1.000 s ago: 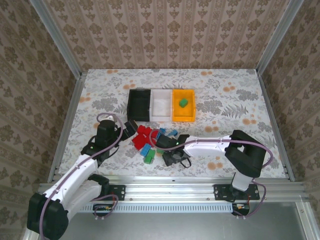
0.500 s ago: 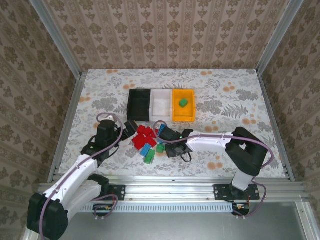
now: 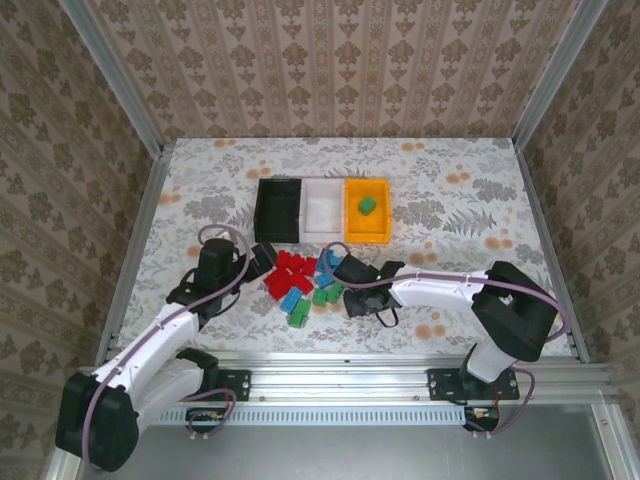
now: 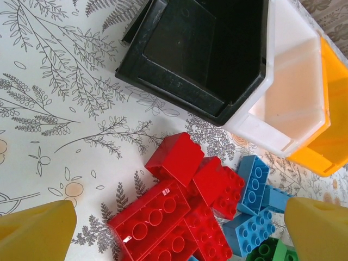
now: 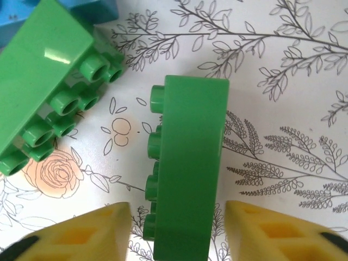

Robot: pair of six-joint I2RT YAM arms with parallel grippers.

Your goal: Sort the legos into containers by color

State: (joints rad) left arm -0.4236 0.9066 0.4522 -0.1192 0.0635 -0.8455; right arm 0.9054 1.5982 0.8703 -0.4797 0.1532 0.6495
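Right gripper [image 5: 176, 220] released, its fingers [image 5: 87, 234] straddling a green lego [image 5: 190, 163] lying on its side on the table [image 5: 283, 81]; left gripper [image 4: 174, 217] spread wide above red legos [image 4: 174, 157] just before the black bin [image 4: 179, 89]; a second green lego [image 3: 367, 206] sits in the orange bin [image 3: 366, 238].
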